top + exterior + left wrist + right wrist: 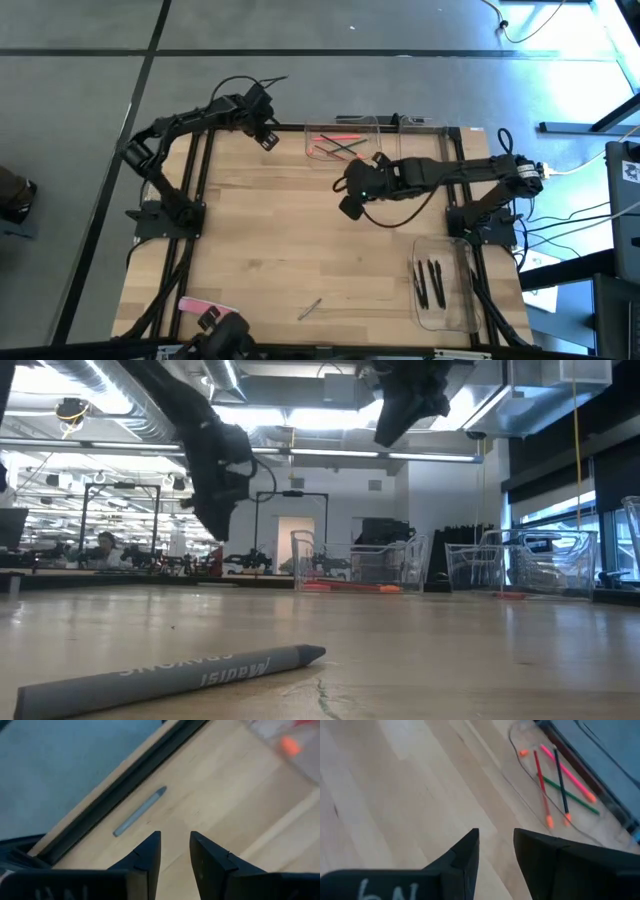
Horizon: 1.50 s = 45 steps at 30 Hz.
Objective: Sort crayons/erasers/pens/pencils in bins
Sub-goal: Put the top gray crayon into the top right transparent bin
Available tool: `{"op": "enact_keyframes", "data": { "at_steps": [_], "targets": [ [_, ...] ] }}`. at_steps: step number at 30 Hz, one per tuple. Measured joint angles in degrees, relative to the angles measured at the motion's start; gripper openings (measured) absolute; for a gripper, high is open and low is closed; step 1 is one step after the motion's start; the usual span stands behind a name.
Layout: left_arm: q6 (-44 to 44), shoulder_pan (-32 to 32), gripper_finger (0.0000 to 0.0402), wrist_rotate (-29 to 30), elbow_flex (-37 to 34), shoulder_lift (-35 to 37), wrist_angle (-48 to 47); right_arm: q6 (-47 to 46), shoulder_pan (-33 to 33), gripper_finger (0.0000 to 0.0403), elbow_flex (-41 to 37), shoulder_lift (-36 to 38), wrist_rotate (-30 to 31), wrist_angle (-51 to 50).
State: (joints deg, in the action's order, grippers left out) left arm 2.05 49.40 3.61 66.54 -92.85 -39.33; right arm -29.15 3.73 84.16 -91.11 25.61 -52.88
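My left gripper (268,138) hangs open over the table's far left corner, with nothing between its fingers (174,836). A grey crayon (139,811) lies flat on the wood just ahead of it, beside the black frame bar. My right gripper (350,205) hovers open and empty (496,832) over the table's middle. A clear bin (345,140) at the far edge holds coloured pencils (560,775). Another clear bin (445,285) at the near right holds black pens. A second grey crayon (310,308) and a pink eraser (195,305) lie near the front edge.
Black frame bars (195,190) run along the table's left and right sides and its far edge. The near grey crayon (170,675) lies close to the low camera. Bare wood stretches between the two arms.
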Motion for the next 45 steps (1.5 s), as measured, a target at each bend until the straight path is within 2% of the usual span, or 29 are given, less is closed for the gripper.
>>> {"op": "enact_keyframes", "data": {
  "at_steps": [10,14,19,28,34,45],
  "targets": [
    [1.2,0.6,0.0093,-0.1,0.0,-6.2,4.9,5.9,-3.8,0.0124,0.0,0.0,-0.3,3.1],
    [1.1,0.6,0.0093,-0.1,0.0,-7.1,7.5,6.1,-5.5,0.0124,0.0,0.0,-0.3,3.5],
    [-2.9,0.6,0.0092,-0.1,0.0,-9.1,7.6,6.1,-7.5,0.0124,0.0,0.0,-0.3,3.5],
    [0.0,0.6,0.0092,0.4,0.0,-13.8,12.5,6.1,-10.8,0.0124,0.0,0.0,-0.2,5.4],
    [3.0,1.6,0.0092,1.5,0.0,-14.8,13.6,5.9,-11.8,0.0124,0.0,0.0,-0.2,6.0],
    [3.1,4.3,0.0092,1.5,0.0,-14.8,14.6,5.7,-12.0,0.0124,0.0,0.0,-0.2,6.0]
  ]
}}
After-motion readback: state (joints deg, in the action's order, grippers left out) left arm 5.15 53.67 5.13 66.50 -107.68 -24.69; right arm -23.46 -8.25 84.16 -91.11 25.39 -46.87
